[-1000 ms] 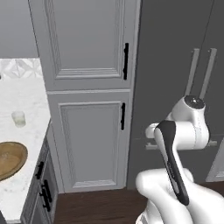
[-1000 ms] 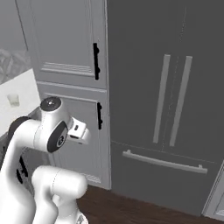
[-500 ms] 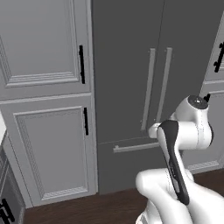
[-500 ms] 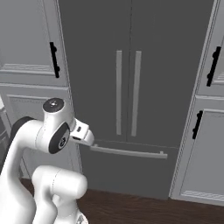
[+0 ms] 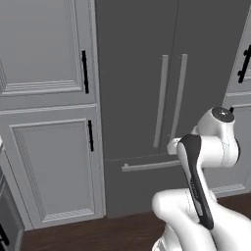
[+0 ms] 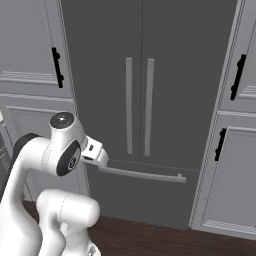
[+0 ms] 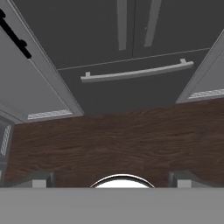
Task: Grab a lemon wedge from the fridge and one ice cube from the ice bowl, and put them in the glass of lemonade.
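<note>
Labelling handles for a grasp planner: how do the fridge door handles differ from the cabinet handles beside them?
The fridge door handles are long light-grey bars; the cabinet handles are short and black. The fridge pair stands side by side at the middle seam of the fridge; each cabinet handle sits alone near its door's edge. Both kinds run vertically and stand off their doors. All these doors are shut.

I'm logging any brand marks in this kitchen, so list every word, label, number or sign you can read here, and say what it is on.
None: no readable text shows in these views.
The fridge doors and bottom drawer are plain dark grey, with no badge or label.
The cabinets carry black handles and no lettering.
The robot arm shows no legible marking.
</note>
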{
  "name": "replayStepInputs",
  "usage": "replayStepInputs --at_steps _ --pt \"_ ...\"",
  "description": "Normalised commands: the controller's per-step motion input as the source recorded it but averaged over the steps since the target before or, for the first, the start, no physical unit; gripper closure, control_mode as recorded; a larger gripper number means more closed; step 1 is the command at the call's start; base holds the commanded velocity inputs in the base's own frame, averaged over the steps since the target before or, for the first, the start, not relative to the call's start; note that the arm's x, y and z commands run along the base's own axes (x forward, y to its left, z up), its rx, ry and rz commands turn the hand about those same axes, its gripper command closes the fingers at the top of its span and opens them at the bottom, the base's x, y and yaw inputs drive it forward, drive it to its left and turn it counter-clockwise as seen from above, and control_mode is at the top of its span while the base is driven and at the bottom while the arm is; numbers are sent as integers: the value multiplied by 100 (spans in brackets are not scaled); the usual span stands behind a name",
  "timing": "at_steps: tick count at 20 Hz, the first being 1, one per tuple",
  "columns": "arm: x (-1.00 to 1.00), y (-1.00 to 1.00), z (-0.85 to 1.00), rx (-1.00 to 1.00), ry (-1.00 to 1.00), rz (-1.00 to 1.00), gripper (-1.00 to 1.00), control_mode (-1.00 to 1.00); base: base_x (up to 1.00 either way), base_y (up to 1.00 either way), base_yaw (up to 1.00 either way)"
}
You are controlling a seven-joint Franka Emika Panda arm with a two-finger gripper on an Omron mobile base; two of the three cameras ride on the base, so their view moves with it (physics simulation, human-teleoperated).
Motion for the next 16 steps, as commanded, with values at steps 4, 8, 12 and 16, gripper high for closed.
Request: replayStepInputs --at_steps 4,8,12,16 --pt "0 0 0 0 0 0 -100 100 6 -33 0" --pt "0 0 0 0 0 0 -100 100 3 -62 0" --pt "0 0 0 0 0 0 -100 100 9 -47 0" --pt "0 0 0 0 0 0 -100 100 -6 1 1"
